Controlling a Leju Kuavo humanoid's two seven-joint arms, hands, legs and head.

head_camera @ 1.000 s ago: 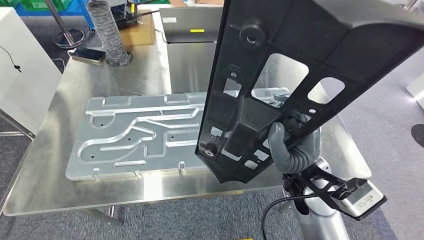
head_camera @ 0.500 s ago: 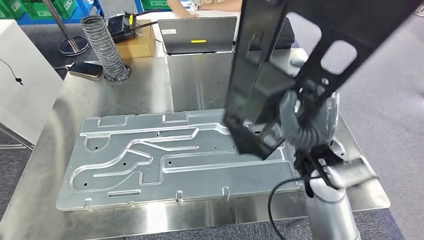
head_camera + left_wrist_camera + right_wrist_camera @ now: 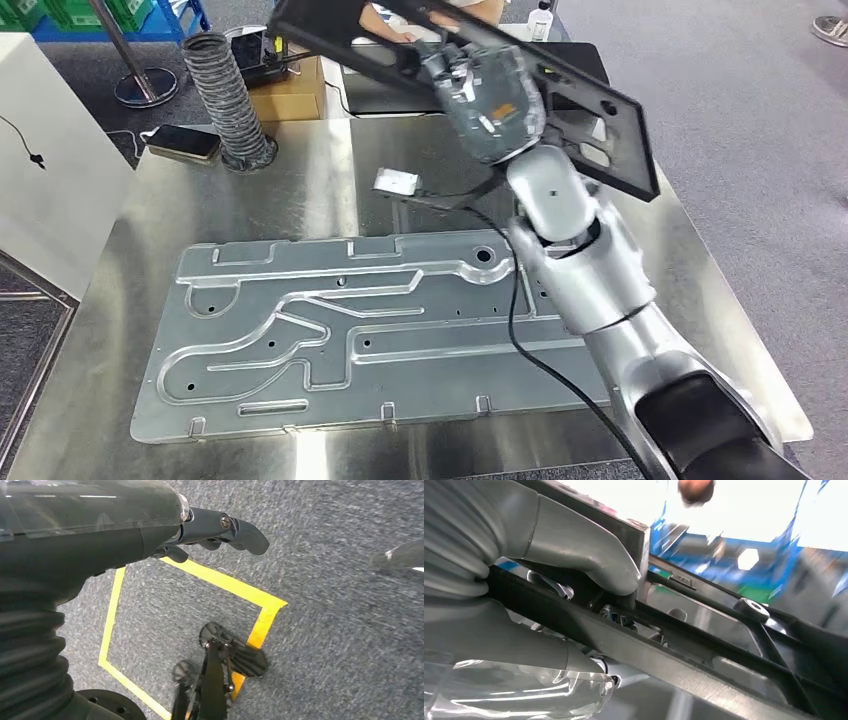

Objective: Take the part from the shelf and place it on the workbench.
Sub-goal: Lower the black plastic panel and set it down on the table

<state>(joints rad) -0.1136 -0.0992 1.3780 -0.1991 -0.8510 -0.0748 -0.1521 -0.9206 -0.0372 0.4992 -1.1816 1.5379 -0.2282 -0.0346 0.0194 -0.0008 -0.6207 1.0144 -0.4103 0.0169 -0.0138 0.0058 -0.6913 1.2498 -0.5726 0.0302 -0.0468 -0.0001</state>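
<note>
**Part swung out flat over the far side of the bench**

Head view: we are seeing the right hand [image 3: 487,95] carrying the black part [image 3: 610,140] further out than half a second ago. Then it stood nearly upright over the aluminium plate [image 3: 340,330]; now it is lying nearly level, raised above the workbench [image 3: 300,180] near the laptop [image 3: 375,90]. We are judging set-down as close.

Left wrist view: the left hand [image 3: 200,530] is hanging over grey carpet with yellow tape [image 3: 225,585], fingers loosely curled, holding nothing.

Right wrist view: the thumb [image 3: 589,560] is clamping the part's rib.
</note>
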